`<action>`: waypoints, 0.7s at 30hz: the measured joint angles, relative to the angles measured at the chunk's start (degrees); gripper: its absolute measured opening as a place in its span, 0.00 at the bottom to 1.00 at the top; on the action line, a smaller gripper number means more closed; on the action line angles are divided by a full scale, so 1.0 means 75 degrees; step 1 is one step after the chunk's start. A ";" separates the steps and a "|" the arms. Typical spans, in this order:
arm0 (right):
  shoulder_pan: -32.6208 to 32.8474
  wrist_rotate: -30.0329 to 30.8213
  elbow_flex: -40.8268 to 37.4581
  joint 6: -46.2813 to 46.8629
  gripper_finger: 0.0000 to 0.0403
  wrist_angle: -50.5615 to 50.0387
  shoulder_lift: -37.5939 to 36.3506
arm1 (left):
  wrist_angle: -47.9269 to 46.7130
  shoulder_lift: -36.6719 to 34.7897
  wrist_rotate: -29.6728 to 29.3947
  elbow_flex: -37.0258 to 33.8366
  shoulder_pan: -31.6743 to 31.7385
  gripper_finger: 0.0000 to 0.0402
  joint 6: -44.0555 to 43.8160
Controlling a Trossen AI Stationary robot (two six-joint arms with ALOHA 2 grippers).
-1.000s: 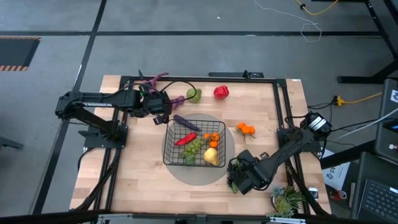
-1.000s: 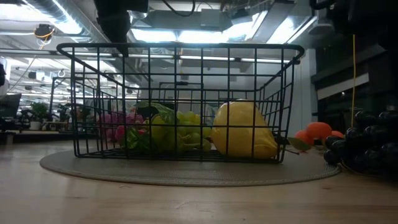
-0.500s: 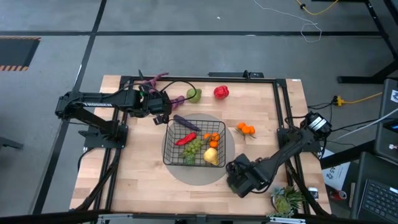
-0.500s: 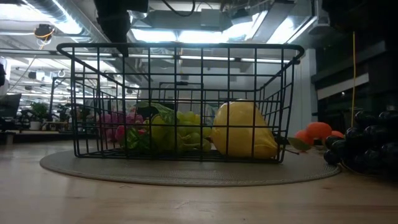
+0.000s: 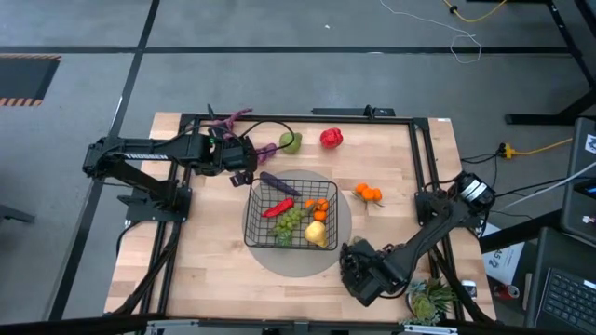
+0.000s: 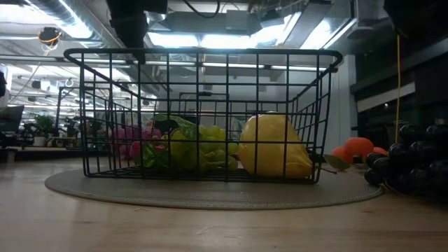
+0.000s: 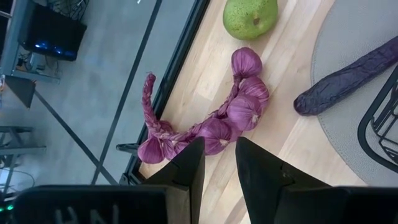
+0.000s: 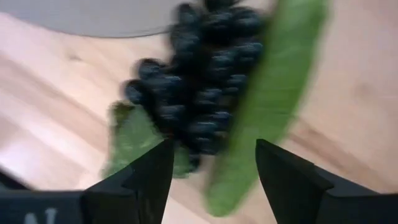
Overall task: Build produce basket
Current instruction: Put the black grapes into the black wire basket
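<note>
Since the earlier frame, the right tool slid nearer the worktop's front edge; the left tool waits beside the basket.

Low view: glossy yellow pear behind wire.

Right wrist view: spread fingers face bumpy dark grapes, straight ahead.

Left wrist view: fingers nearly together, empty.

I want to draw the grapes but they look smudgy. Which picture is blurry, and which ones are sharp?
In the right wrist view the dark grapes and green leaves are smeared, like motion blur. The left wrist view is crisp: purple garlic braid and green pear show clearly. In the low view, bright ceiling lights glare behind the wire basket, yet the yellow pear is sharp.
</note>
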 joint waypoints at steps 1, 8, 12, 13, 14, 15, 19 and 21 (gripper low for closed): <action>-0.0019 0.0110 0.0000 -0.0045 0.56 0.0270 0.0047 | 0.0012 0.0000 0.0000 -0.0003 0.0000 0.21 0.0003; -0.0367 0.0097 0.0003 -0.0079 0.56 0.0625 0.0545 | 0.0167 0.0000 0.0003 -0.0003 0.0000 0.21 0.0003; -0.0506 -0.0054 0.0012 -0.0089 0.55 0.0620 0.0776 | 0.0167 0.0000 0.0034 -0.0003 -0.0003 0.21 0.0003; -0.0529 -0.0121 0.0015 -0.0092 0.53 0.0623 0.0792 | 0.0167 0.0000 0.0078 -0.0003 -0.0003 0.21 0.0003; -0.0539 -0.0158 0.0017 -0.0092 0.50 0.0628 0.0801 | 0.0167 0.0000 0.0165 -0.0003 -0.0003 0.21 0.0003; -0.0539 -0.0180 0.0017 -0.0094 0.47 0.0627 0.0803 | 0.0167 0.0000 0.0252 -0.0003 -0.0003 0.21 0.0004; -0.0536 -0.0221 0.0017 -0.0135 0.27 0.0629 0.0735 | 0.0167 0.0000 0.0324 -0.0003 -0.0003 0.21 0.0006; -0.0536 -0.0214 0.0015 -0.0140 0.17 0.0576 0.0655 | 0.0167 0.0000 0.0325 -0.0003 -0.0003 0.21 0.0006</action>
